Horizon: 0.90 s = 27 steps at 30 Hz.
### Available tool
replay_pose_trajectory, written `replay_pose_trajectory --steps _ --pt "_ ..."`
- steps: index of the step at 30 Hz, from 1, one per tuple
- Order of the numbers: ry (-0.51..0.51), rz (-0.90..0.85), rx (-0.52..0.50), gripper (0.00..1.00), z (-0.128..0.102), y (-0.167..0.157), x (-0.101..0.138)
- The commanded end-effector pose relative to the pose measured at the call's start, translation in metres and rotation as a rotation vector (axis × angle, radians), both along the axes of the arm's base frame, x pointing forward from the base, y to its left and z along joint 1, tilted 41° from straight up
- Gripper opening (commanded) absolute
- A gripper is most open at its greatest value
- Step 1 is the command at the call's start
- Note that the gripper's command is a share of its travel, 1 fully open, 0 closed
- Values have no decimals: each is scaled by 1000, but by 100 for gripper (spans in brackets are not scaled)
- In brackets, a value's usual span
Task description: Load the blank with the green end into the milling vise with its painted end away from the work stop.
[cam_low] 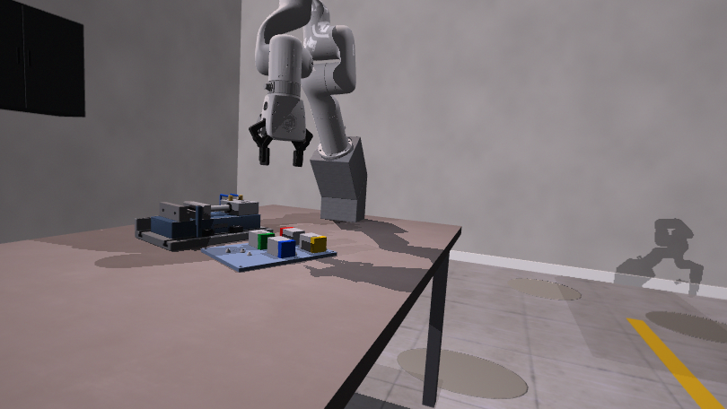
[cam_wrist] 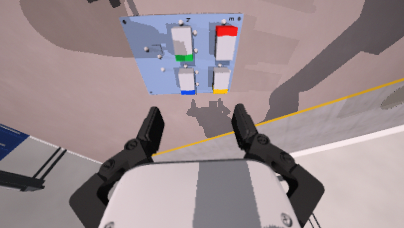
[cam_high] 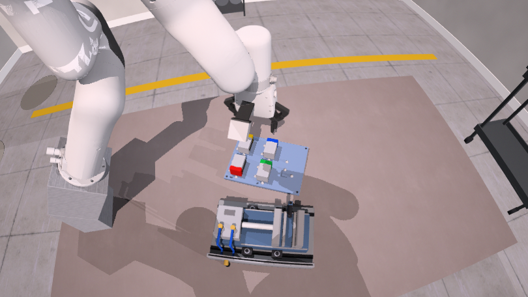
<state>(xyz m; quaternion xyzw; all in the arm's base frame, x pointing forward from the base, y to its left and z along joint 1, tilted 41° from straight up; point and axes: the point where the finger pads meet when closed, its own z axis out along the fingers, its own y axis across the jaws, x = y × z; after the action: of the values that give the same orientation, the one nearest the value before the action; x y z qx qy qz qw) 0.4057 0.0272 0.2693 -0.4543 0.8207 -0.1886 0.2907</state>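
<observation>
While our gripper (cam_wrist: 198, 129) hangs high with its fingers spread to the full and nothing between them, we judge the task barely begun. Below us on the infeed plate (cam_wrist: 142, 37) lie all four blanks, the green-ended blank (cam_wrist: 182, 44) among them, untouched. Farther off, the milling vise (cam_high: 263, 230) stands with nothing on its bars. Picking, carrying and seating all remain.

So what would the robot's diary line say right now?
gripper: open, empty, high above table | green-end blank: on infeed plate | vise: unloaded
</observation>
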Motion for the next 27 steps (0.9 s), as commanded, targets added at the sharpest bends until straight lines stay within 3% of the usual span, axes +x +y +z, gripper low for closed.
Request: replay_pose_trajectory --steps 1,7,17,27 --pt "-3 0 0 100 1 0 0" --pt "-3 0 0 100 1 0 0" --pt "-3 0 0 100 -34 -5 28" --pt "-2 1 1 100 -32 -5 25"
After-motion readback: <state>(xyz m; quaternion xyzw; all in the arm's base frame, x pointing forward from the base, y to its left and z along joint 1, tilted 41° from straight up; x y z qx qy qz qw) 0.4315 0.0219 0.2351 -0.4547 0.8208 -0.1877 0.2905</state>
